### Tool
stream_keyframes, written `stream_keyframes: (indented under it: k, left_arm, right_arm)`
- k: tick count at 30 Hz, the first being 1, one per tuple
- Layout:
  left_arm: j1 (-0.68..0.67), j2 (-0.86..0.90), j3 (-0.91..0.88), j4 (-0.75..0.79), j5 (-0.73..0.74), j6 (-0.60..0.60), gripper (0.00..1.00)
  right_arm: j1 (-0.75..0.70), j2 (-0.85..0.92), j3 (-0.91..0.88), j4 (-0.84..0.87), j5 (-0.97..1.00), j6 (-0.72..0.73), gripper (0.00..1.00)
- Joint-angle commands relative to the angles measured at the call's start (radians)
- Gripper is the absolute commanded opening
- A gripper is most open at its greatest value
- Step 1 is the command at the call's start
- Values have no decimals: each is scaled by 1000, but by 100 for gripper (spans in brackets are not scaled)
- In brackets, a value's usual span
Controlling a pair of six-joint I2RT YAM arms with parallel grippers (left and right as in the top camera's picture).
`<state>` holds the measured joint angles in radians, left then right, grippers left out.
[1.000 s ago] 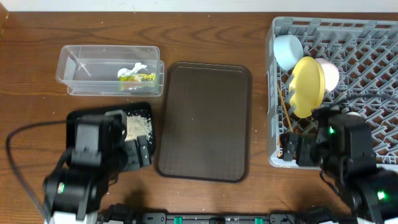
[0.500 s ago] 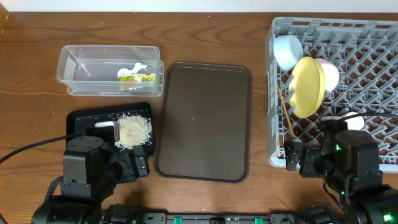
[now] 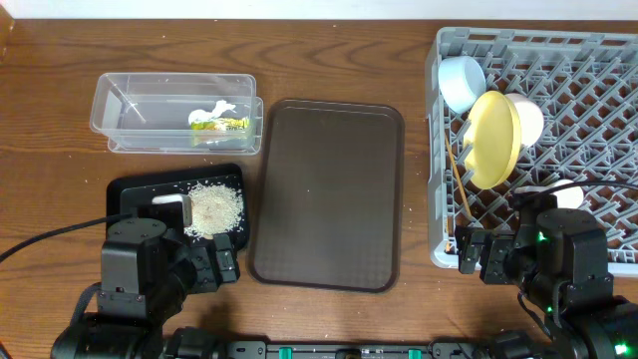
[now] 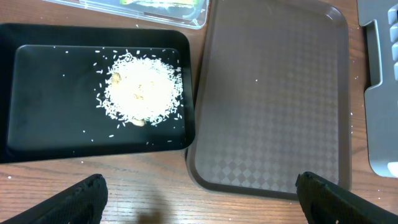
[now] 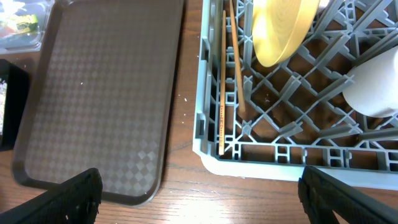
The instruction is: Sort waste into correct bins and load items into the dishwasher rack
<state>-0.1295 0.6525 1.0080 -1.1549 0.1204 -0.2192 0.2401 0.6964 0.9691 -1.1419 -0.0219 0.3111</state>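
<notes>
At far left the clear tub (image 3: 110,110) holds the snack wrapper (image 3: 219,123). It looks feather-light, crinkly and soft, likely to crush and spring back, so a pinch on its bunched middle seems best. Just in front, the black tray (image 4: 37,134) carries the rice scraps (image 4: 140,90) in a loose heap with stray grains around it. Such grains can hardly be pinched, so I judge they travel only with the tray, lifted at its stiff rim and kept level. The left fingers (image 4: 84,199) are spread wide with nothing between them, above the worktop (image 3: 60,60) by the tray's front edge. The brown serving tray (image 3: 327,189) lies flat in the middle.

To the right, the dishwasher rack (image 5: 286,167) has the chopsticks (image 5: 222,93) lying along its left wall. They are thin, stiff, light and apt to roll, so they are best taken crosswise near mid-length. The yellow plate (image 3: 495,138) stands on edge among the pegs, with the blue bowl (image 3: 462,82) behind it and the white bowl (image 3: 530,120) beside it. All three look hard, smooth and breakable, so the rim is the place to hold. A white vessel (image 5: 373,87), probably the cup, sits further right. The right fingers (image 5: 81,196) gape wide and empty near the rack's front left corner.
</notes>
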Motion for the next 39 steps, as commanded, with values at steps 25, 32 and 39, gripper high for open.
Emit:
stream_keyframes:
  k: [25, 32, 39]
  left_arm:
    - [-4, -1, -5, 1, -16, 13, 100]
    - [-4, -1, -5, 1, -16, 13, 100]
    - [-4, -1, -5, 1, -16, 13, 100]
  right_arm:
    - [-64, -628, -668, 814, 3, -351, 99]
    - [-93, -681, -919, 1208, 10, -351, 99]
    - [-127, -686, -964, 1162, 17, -360, 99]
